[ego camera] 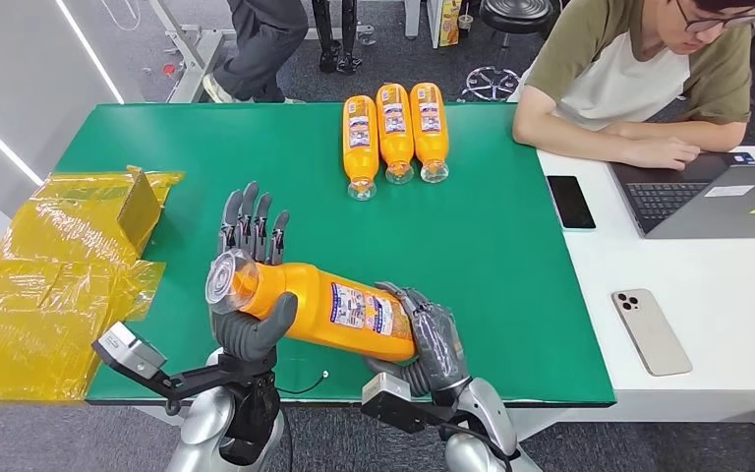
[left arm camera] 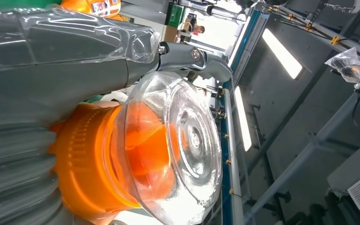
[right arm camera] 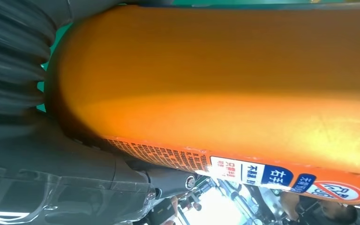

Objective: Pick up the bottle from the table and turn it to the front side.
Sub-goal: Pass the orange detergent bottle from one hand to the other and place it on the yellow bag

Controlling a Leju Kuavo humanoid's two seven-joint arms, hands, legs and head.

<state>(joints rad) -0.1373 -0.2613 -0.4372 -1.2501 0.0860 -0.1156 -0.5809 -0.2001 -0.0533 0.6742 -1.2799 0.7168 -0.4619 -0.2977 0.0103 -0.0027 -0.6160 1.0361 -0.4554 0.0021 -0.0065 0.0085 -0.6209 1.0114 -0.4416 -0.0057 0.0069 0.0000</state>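
the orange bottle [ego camera: 324, 307] with its clear cap [ego camera: 222, 278] lies sideways above the near edge of the green table [ego camera: 206, 147], label up. the left hand [ego camera: 248, 334] holds the cap end and the right hand [ego camera: 431, 339] grips the base. three more bottles [ego camera: 394, 133] lie at the far edge, open mat between.
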